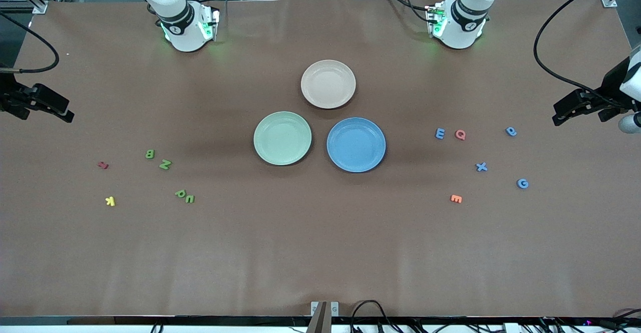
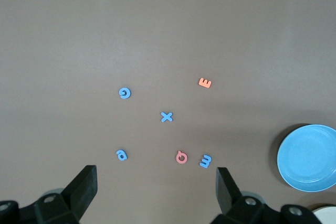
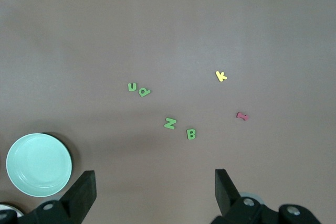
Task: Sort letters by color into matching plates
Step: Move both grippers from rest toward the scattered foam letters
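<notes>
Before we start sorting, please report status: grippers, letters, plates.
Left gripper and right gripper open, empty, waiting high at table ends. Green letters, blue letters all on table. Green plate, blue plate empty. Nothing blocking.

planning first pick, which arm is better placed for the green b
Right. The green B lies toward the right arm's end of the table, under the open right gripper; the left gripper hangs over the blue letters.

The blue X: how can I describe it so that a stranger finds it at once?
Start at the blue plate and go toward the left arm's end of the table, to the scattered letters. The blue X lies in the middle of that group, nearer the front camera than the pink Q. It is the only cross-shaped letter.
</notes>
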Motion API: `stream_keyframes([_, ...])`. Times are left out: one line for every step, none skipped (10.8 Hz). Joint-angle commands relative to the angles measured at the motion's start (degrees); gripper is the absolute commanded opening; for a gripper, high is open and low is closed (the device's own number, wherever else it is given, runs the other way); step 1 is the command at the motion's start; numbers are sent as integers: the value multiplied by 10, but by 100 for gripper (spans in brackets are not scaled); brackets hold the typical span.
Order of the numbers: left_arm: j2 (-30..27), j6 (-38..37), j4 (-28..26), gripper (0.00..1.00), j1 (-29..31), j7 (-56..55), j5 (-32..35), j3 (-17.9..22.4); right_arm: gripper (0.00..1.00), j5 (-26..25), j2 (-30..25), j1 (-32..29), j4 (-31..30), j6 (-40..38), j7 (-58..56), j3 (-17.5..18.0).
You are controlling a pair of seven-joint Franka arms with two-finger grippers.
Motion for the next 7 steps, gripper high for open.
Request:
stream_keyframes([-4,-8,3,100,3,13,-9,1,100,-11,5,-9,9,-3,6,9])
stream_keyframes([-3,-8,3,100,4,13,-8,1,100,-10,5,-10,9,-3,6,9])
stream_keyframes([-2,-8,3,100,3,13,-7,1,100,-11,4,-10,9,-3,6,9])
stream_keyframes([-3,-8,4,100,2,10,-7,1,100,-11,5,-10,9,-3,6,9])
stream_keyframes([-3,-8,4,100,4,12,-6,2,100,-10,5,-10,9,-3,6,9])
stream_keyframes([-3,-8,4,100,4,13,-5,2,100,-10,5,-10,9,-3,6,9])
stream_keyframes([-3,-8,4,100,-2,10,-4,1,100,-8,10,-10,8,-3,6,9])
